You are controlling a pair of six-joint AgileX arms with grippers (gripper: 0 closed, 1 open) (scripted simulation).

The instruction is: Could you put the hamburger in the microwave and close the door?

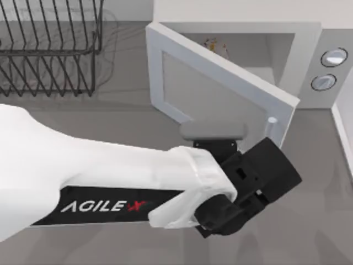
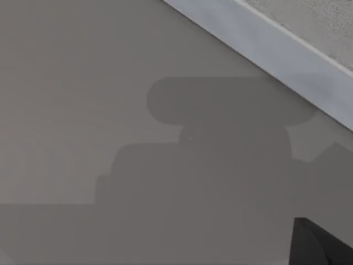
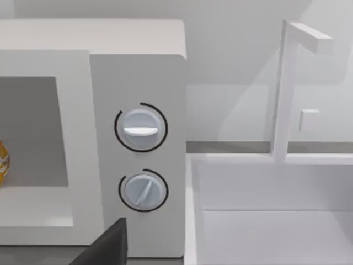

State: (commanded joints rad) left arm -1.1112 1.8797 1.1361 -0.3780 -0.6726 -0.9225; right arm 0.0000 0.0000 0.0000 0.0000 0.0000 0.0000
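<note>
Across the table's front, my left arm [image 1: 110,182] slants toward the half-open door [image 1: 220,96] of the microwave [image 1: 309,44], its gripper [image 1: 259,179] low beside the door's outer face, while the hamburger [image 1: 216,45] sits inside the cavity.

Left arm [image 1: 83,171]: fat glossy white shell, black strip along its side with white "AGILE" lettering and red "X". Matte black blocky wrist housing [image 1: 253,176], angular edges, small recesses.
</note>
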